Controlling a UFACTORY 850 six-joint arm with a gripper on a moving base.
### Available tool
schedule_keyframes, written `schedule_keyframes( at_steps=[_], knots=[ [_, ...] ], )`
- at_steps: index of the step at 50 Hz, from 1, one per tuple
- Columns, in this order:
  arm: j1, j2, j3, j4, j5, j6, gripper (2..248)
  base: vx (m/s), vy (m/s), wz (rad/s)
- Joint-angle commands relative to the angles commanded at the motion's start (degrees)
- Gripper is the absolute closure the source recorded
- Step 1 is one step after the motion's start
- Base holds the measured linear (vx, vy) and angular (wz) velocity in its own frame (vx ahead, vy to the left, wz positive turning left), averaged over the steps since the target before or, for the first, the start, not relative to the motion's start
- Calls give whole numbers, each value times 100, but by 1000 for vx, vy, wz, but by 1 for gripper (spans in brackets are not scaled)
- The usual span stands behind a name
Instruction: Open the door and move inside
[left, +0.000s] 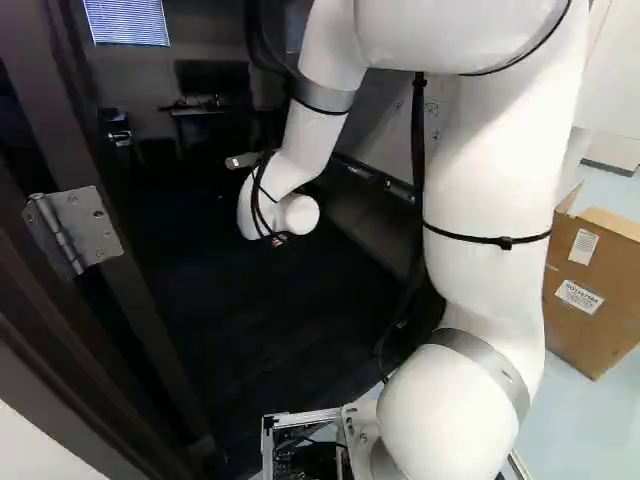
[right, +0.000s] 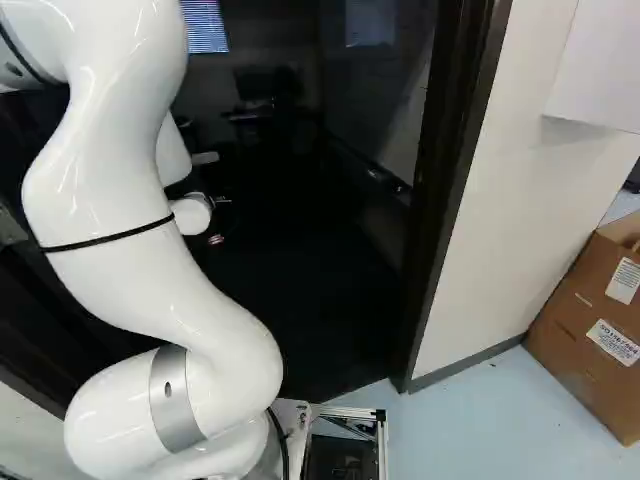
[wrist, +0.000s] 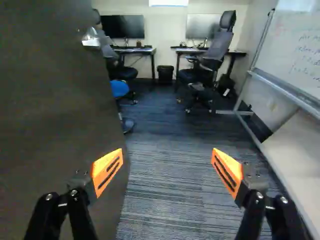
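Office room beyond the doorway, dim in both base views, striped carpet (wrist: 165, 200) running ahead of the hand. We see the door (wrist: 55, 120) standing open along one side of the hand, so opening looks done and driving in is probably the step in hand. If we let go of the door, it might swing back into the arm (left: 490, 200); we can't tell whether anything holds it. The door frame (right: 455, 190) is a main worry: at the foot of the right base view the base's metal rail (right: 345, 411) sits near its lower end, so a slightly crooked drive could clip the corner. Arm's bulky too, and a turn could knock its elbow on either side post. Whiteboard (wrist: 305, 52) stands farther in, opposite the door; if we veer away from the door, its stand could snag us. Office chair (wrist: 217, 55) by the bench (wrist: 235, 52) would only matter if we overshoot. Hand (wrist: 167, 162): open, fingers wide apart, gripping nothing. One finger overlaps the door in the wrist view, contact unclear; a small sideways drift could scrape or shove it. Handle (wrist: 91, 39) is ahead on the door, a snag risk if the hand swings over. Hinge (left: 72, 232), left base view: likely pinch point for cables.
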Motion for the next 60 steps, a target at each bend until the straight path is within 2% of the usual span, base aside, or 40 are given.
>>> schedule_keyframes(
  at_steps=[60],
  knots=[
    [-953,788,895,0,0,0,3,0,0,0]
  ],
)
